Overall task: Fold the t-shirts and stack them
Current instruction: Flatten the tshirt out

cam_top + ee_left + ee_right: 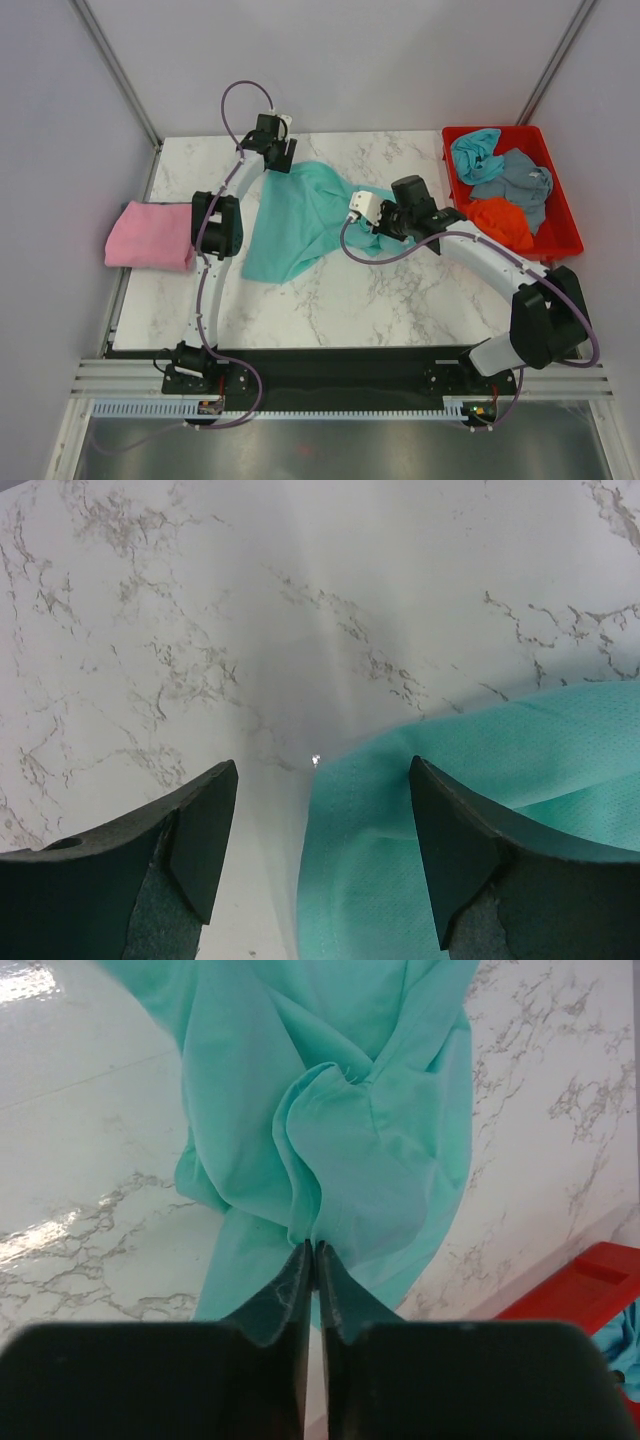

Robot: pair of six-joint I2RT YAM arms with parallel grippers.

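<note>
A teal-green t-shirt (295, 215) lies partly spread on the marble table, bunched at its right side. My right gripper (314, 1248) is shut on a gathered fold of the teal-green t-shirt (350, 1130) and holds it up off the table. My left gripper (322, 780) is open over the far left corner of the same shirt (480, 770), with its edge between the jaws. In the top view the left gripper (281, 158) is at the shirt's far end and the right gripper (362, 208) at its right edge. A folded pink t-shirt (150, 236) lies at the table's left edge.
A red tray (565, 230) at the back right holds crumpled light blue (475, 153), grey-blue (520, 180) and orange (503, 220) t-shirts. The tray corner shows in the right wrist view (580, 1280). White walls enclose the table on three sides.
</note>
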